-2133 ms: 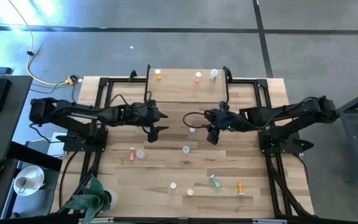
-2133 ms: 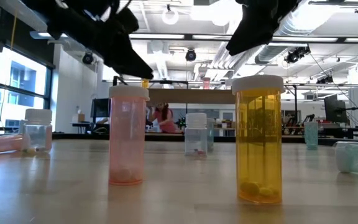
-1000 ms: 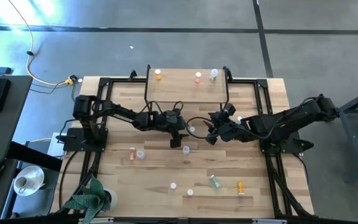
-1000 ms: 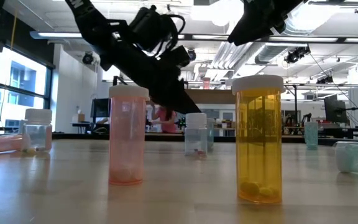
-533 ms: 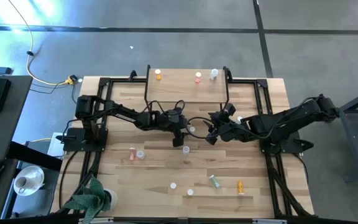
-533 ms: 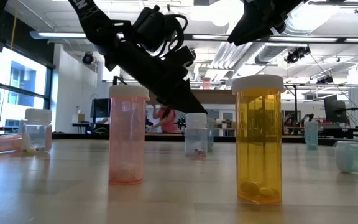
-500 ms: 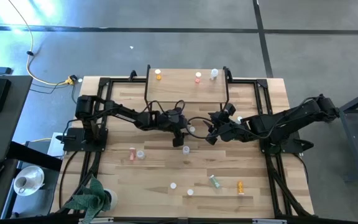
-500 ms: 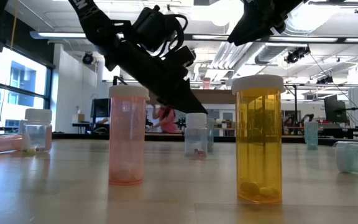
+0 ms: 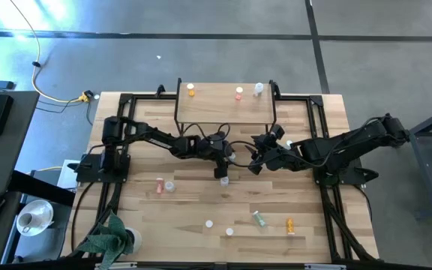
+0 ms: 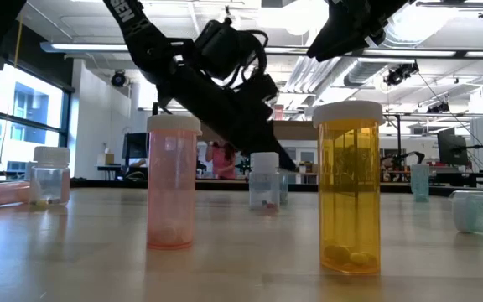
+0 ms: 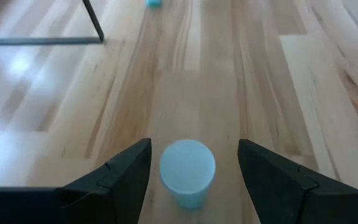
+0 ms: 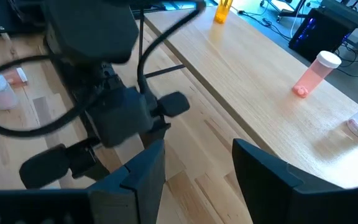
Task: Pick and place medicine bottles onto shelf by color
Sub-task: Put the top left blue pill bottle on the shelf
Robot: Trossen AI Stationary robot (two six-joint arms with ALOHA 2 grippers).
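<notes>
A clear medicine bottle (image 11: 187, 173) with a pale cap stands upright on the tabletop near its middle. My left gripper (image 11: 193, 149) is open, one finger on each side of the bottle with a gap on both sides; in the high view it (image 9: 222, 173) is just over the bottle (image 9: 224, 181). My right gripper (image 12: 199, 149) hangs open and holds nothing, to the right of the left one (image 9: 254, 165). The shelf (image 9: 223, 105) at the far edge carries an orange bottle (image 9: 191, 91), a pink one (image 9: 239, 93) and a clear one (image 9: 258, 89).
Loose bottles stand or lie on the tabletop: a pink one (image 9: 160, 185) and a clear one (image 9: 170, 185) at the left, a green one (image 9: 259, 219), an orange one (image 9: 289, 224) and two white-capped ones (image 9: 209, 223) near the front. A plant (image 9: 111, 238) sits at the near left corner.
My left gripper has reached farther toward the table's right edge and sunk a little, coming down around the clear bottle at mid-table. Its fingers stay apart. The bottle has not moved.
</notes>
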